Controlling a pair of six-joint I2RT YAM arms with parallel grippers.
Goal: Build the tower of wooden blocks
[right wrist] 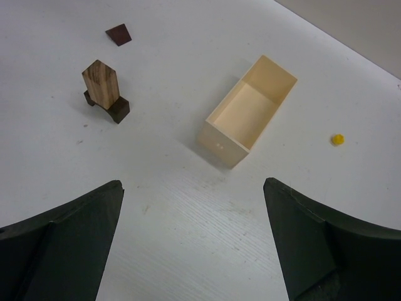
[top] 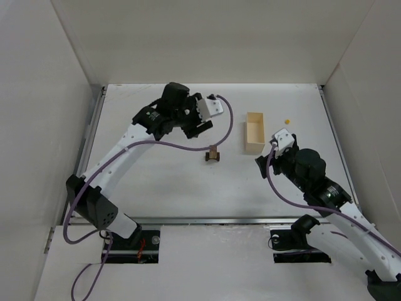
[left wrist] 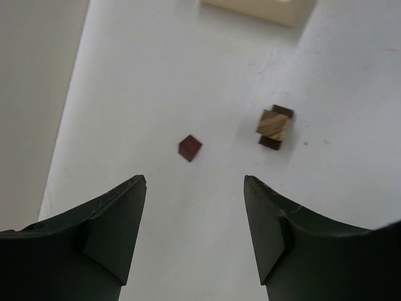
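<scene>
The wood block tower [top: 213, 153] stands mid-surface [top: 156, 188], just left of the cream box [top: 255, 132]: 1 pale upright block on a dark base. 1 dark red cube [left wrist: 189, 148] lies apart from it. The left jaws hover wide and empty beyond the tower. The right jaws are wide and empty too.

Mostly white and black here, plus a few warm wood tones

The wood block tower [right wrist: 100, 81] is a pale tan block with streaky brown grain over dark brown pieces, and the loose cube [left wrist: 189, 148] is deep reddish-brown. The box [right wrist: 222, 145] is pale cream, the bead [right wrist: 338, 139] is bright yellow, and the table [top: 163, 182] is plain white. The left arm [top: 116, 153] and right arm [top: 351, 219] are white and black, with purple cables [top: 230, 119].
</scene>
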